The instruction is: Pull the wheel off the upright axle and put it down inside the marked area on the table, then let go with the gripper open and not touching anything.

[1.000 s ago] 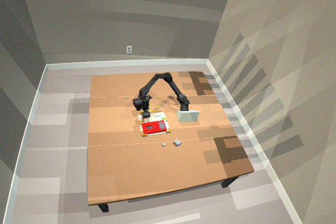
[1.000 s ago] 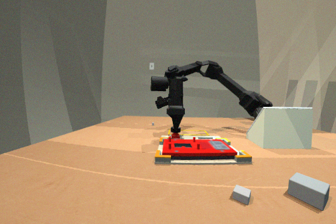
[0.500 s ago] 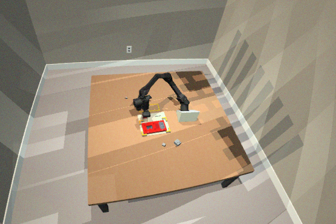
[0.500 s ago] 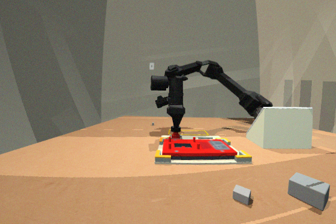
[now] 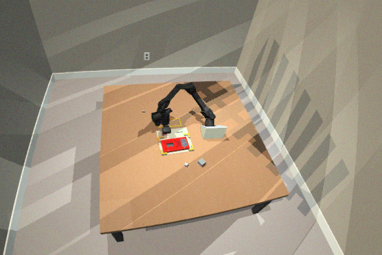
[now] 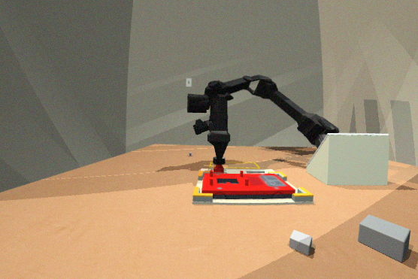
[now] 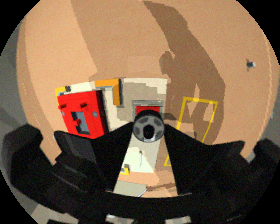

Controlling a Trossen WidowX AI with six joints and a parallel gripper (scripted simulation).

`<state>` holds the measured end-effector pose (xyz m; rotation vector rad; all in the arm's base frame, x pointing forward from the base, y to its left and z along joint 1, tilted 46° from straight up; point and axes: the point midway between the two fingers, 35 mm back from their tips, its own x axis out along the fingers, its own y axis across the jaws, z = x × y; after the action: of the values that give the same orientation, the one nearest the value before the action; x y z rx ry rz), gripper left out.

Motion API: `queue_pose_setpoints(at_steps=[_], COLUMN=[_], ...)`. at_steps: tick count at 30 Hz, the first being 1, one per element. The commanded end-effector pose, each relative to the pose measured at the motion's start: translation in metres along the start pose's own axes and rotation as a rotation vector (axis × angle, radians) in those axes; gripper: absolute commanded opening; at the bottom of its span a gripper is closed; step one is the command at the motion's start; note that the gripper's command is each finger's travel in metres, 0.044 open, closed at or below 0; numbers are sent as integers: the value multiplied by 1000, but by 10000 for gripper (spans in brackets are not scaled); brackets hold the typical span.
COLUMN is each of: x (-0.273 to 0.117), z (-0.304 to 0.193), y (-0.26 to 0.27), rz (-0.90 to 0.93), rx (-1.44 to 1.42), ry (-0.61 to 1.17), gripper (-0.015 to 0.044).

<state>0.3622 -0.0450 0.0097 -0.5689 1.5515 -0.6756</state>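
Yellow-outlined marked area lies at one o'clock of the gripper, unoccupied. Exterior: fingers clamp the wheel atop its axle on a small red mount behind the red board. Wrist: wheel gripped centrally. Lifting, placing and release remain.

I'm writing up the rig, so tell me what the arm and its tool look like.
The arm is matte black all over, built of blocky, angular links with chunky round joint housings. It rises from a pale grey-green wedge base. The tool tapers like a dark cone to narrow black fingers. No cables, markings or labels show.
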Motion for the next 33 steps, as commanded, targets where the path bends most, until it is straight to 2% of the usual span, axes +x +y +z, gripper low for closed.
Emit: queue_pose_setpoints(at_steps=[1, 33], x=[-7, -17], z=[1, 1], y=[1, 1], rz=[2, 1], rx=[-4, -7], ry=[-8, -11], gripper=[0, 0])
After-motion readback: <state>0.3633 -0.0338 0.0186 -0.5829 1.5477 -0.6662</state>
